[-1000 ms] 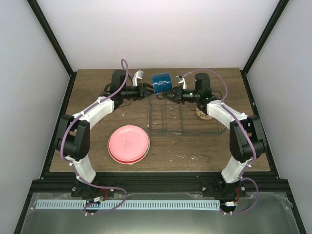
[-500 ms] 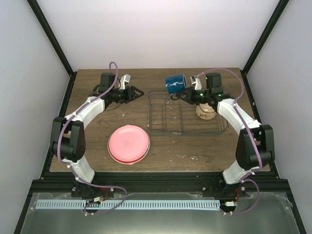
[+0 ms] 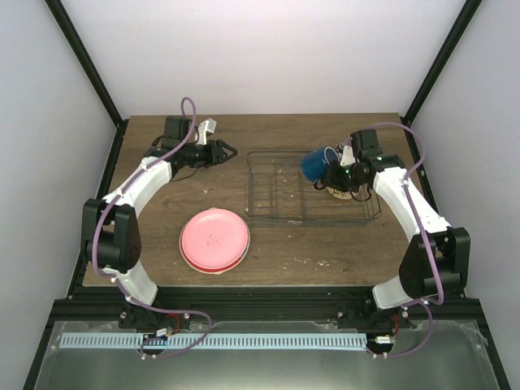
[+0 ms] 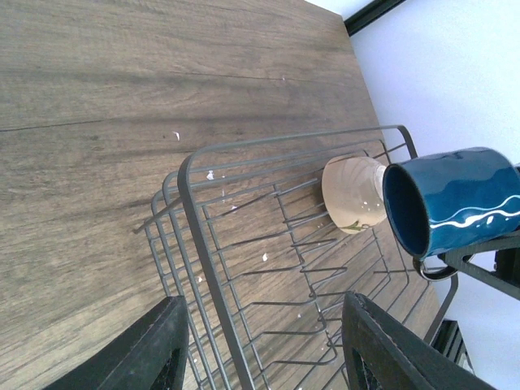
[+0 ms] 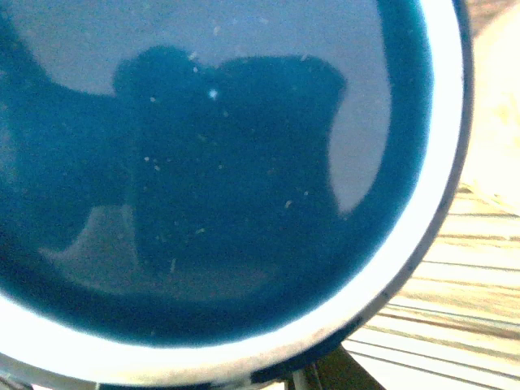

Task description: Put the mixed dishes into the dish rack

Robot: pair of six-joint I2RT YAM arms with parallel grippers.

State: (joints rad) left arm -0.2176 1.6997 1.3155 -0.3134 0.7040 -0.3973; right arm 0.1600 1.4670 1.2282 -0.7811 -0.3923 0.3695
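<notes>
Two arms in top view: the left gripper (image 3: 227,150) hangs spread open with nothing in it over the bare table (image 3: 162,211), left of the dish rack (image 3: 276,218) and apart from it. The right gripper (image 3: 336,168) is clamped on the dark blue mug (image 3: 317,165), which is held off the wires above the rack's right half, tipped on its side. The small cream bowl (image 3: 338,192) sits at the rack's right end, partly hidden under the right arm. The pink plate (image 3: 214,237) lies on the table front-left of the rack, not touching it, stacked on a lower plate (image 3: 198,262) with only its rim showing. Left wrist view: both dark fingers (image 4: 154,357) are wide apart, nothing between them but rack wires beyond. The bowl lies at the rack's far end. The mug is just beside it, base turned toward this camera, with a white wavy line on its side and dark gripper parts at its handle. Right wrist view: the mug's blue inside and pale rim fill nearly the whole frame; fingers are not visible here, so the grip cannot be judged from this view.
</notes>
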